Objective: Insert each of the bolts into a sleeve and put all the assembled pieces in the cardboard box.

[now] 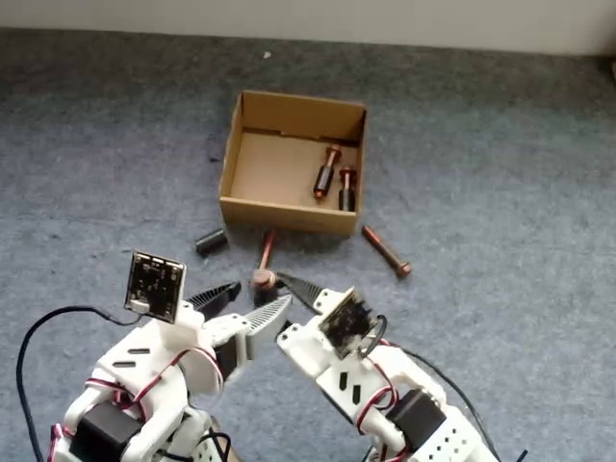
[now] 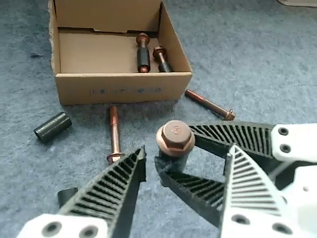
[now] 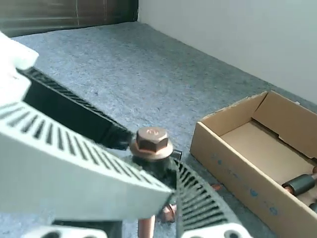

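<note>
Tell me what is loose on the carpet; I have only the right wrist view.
Observer: A bare sleeve lies off the cardboard box's front left corner.
Operator: Count the loose bolts.
Observer: Two: the front bolt lies before the box's front wall, the side bolt off its front right corner.
Operator: Report the left hand.
Observer: The left hand is open, flanking the assembled piece that the right hand grips.
</note>
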